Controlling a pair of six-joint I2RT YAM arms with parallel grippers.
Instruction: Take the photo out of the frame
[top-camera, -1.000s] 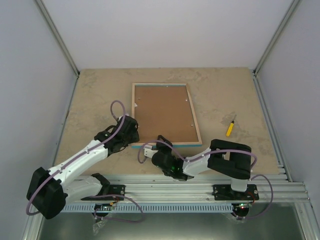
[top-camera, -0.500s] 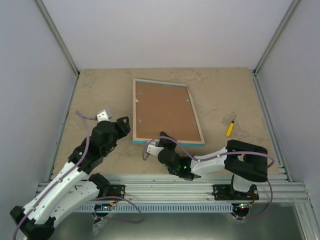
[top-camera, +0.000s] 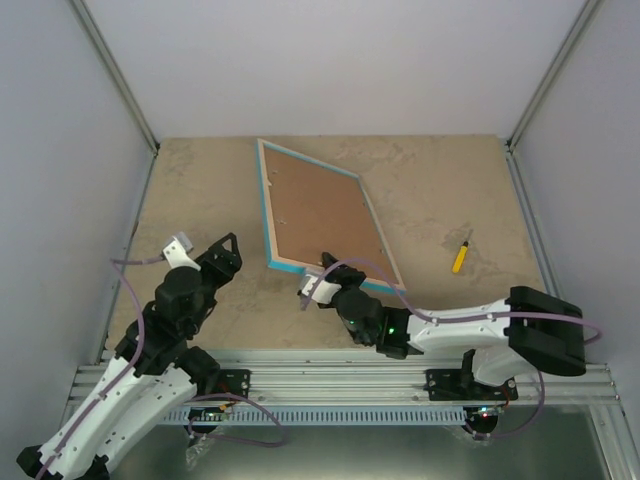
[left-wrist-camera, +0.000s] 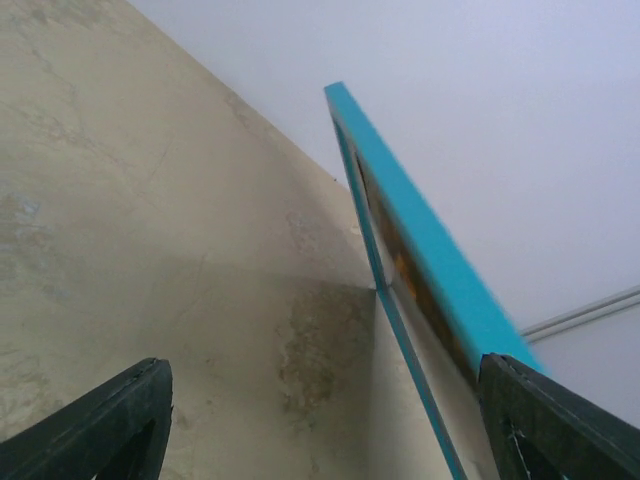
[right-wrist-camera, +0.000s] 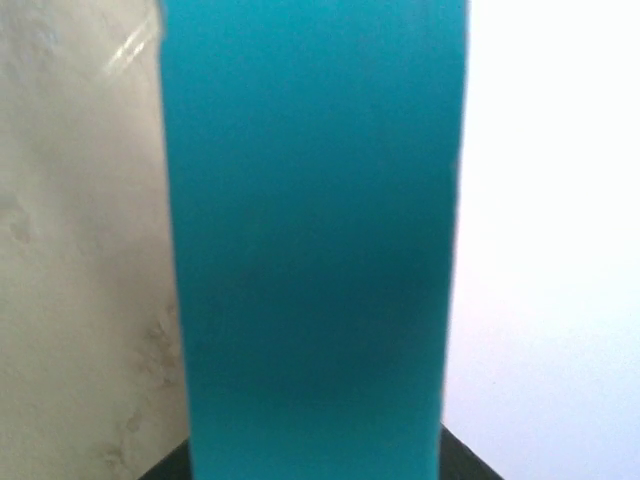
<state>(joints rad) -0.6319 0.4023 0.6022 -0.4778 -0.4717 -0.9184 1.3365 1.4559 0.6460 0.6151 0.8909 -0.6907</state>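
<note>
Right jaws: pinched shut on the near rail of the frame (top-camera: 318, 212). The wrist cam shows only a blurred turquoise band (right-wrist-camera: 310, 240) running straight up between them, so the grip looks centred on the rail. Left jaws: wide apart and holding nothing. Both fingers (left-wrist-camera: 100, 435) sit at the bottom corners of the wrist view, pointed at the frame's turquoise side (left-wrist-camera: 425, 245) but not touching it. From above they hang near the frame's left side, over bare tabletop (top-camera: 440, 190).

Frame is tipped up off the tabletop w/ the brown backing (top-camera: 322, 210) facing up and the left rail's turquoise outer face showing. Can't tell which edge bears on the surface. Photo isn't visible from above, prob. inside under the backing. A yellow-orange sliver (left-wrist-camera: 404, 266) under the rim in the left wrist view may be it, not sure. A yellow tool (top-camera: 460, 254) lies well apart to the right.

Step in hand, as I read it: tilt or turn the frame w/ one arm and keep the other clear of it.

To do it well:
- Right grip is a single point on a thin rail, so the frame can pivot or slip. Move slowly, no twisting.
- Keep left jaws clear of the left rail while the frame turns.
- Don't press on the backing, there may be glass underneath.
- Clips on the backing are too small to make out. Find them before prying.
</note>
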